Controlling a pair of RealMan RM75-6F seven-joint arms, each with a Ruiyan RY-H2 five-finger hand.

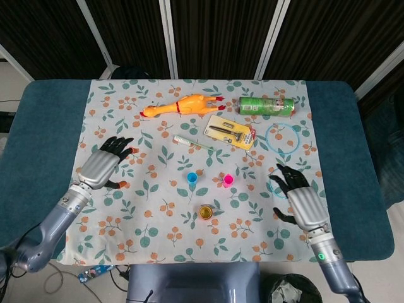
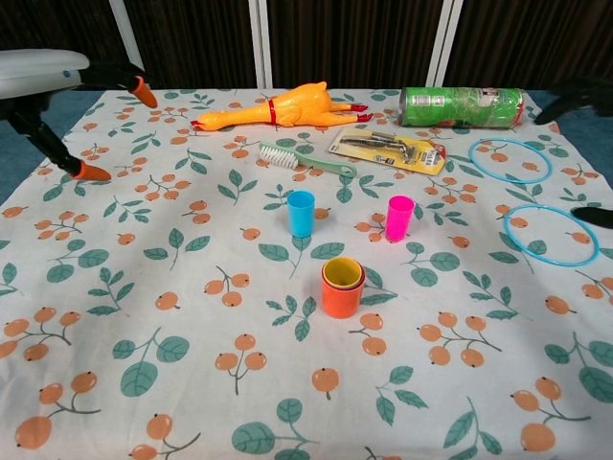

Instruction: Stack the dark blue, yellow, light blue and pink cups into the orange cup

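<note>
- The yellow cup [image 2: 342, 272] sits nested in the orange cup [image 2: 342, 297] near the middle of the floral cloth [image 2: 172, 383]; no dark blue cup is visible, and whether it lies under the yellow one cannot be told.
- The light blue cup [image 2: 301, 213] and the pink cup [image 2: 399, 217] stand upright just behind the stack, apart from each other and from it, so the job appears about half done.
- The left hand [image 1: 105, 165] hovers over the cloth's left side with fingers spread wide, holding nothing and well apart from every cup.
- The right hand [image 1: 300, 197] hangs over the right side near the lower blue ring [image 1: 285, 183], fingers likewise splayed and empty.
- The next move likely calls for one hand to close on the light blue cup, lift it clear and lower it into the yellow cup's mouth.
- The head view shows both hands whole and how far each stands from the cups; the chest view catches only part of the left hand at its top-left corner and dark fingertips at its right edge.
- The chest view alone shows the nesting in profile, the yellow rim standing above the orange wall; from overhead the stack reads as concentric rims.
</note>
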